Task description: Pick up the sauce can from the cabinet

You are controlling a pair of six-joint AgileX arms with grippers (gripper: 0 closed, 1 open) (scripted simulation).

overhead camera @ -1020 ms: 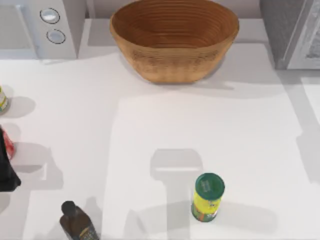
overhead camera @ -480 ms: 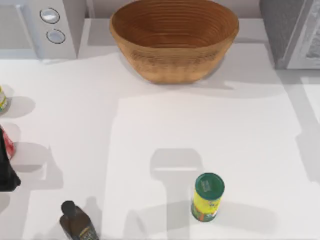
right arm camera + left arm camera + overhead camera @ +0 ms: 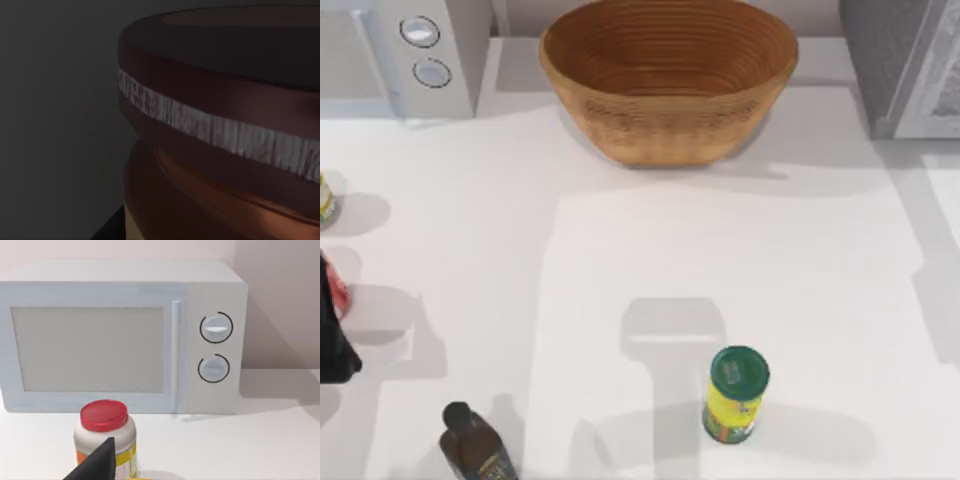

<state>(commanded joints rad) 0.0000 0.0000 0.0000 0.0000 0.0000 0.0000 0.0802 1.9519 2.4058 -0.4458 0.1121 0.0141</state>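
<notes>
White tabletop [image 3: 620,260], lit from above, arm shadows across it. Pale wall behind. Microwave [image 3: 400,55] at back left, two knobs. Wicker basket [image 3: 668,75] at back centre. Cabinet [image 3: 905,65] at back right, dark speckled body, pale door panel. Green-lidded yellow can [image 3: 733,393] upright at front, right of centre. Dark bottle [image 3: 475,445] at front left.

Left wrist view: microwave front, and a red-lidded jar [image 3: 105,437] near it; a dark finger [image 3: 97,465] of the left hand in front of the jar; opening cannot be told.

Right wrist view: dim cabinet interior, sauce can [image 3: 220,145] very close, maroon top, pale band, red-brown rim. Right hand's opening cannot be told.
</notes>
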